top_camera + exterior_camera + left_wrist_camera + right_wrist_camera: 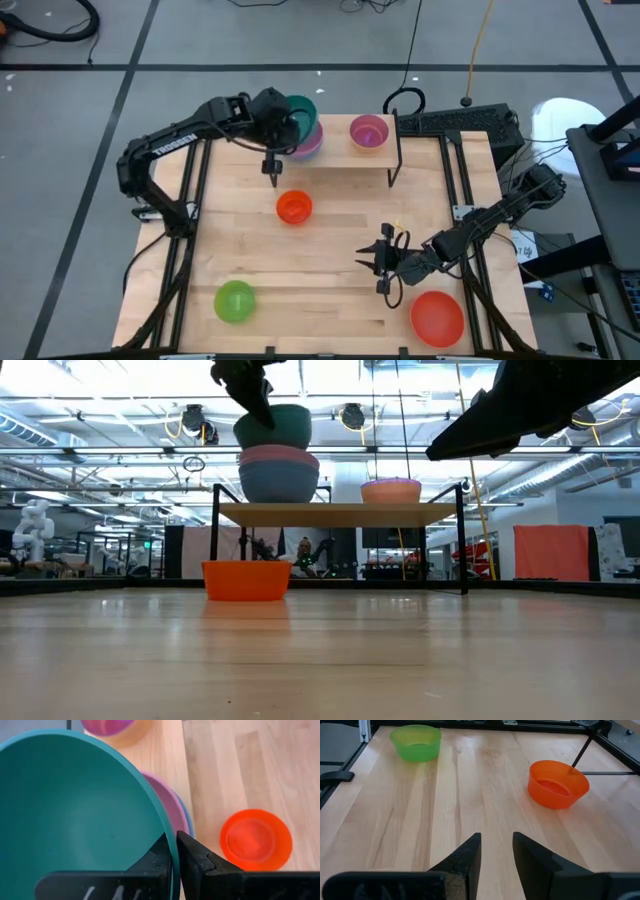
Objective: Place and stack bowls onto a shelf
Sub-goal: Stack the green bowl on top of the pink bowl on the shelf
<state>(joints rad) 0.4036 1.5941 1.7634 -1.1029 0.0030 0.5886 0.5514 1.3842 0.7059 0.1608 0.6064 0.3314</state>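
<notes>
- Left gripper (174,851) is up over the left end of the shelf (345,152), fingers pinched on the rim of the teal bowl (80,820). One finger is inside the wall, one outside.
- That teal bowl sits tilted on top of the stack on the shelf's left end: pink bowl (279,456) under it, blue bowl (278,481) at the bottom. From the low view it doesn't look fully nested yet.
- So my read is I'm at the release step. I'd level the teal bowl and centre it over the pink one first, then part the fingers only a little, so the inner finger doesn't drag the rim sideways.
- After that I'd lift straight up, no sideways move. A three-high stack of light plastic could tip off the shelf's edge if bumped.
- A second pink bowl (369,132) sits toward the shelf's right end, apart from the stack, so there's room between them.
- Still on the table (330,290): orange bowl (294,207) just in front of the shelf, green bowl (235,301) near the front left corner, red bowl (437,316) by the front right corner.
- Right gripper (496,851) waits low over the table's front right area, fingers apart and holding nothing, next to the red bowl. I'd keep it parked until the left arm clears.
</notes>
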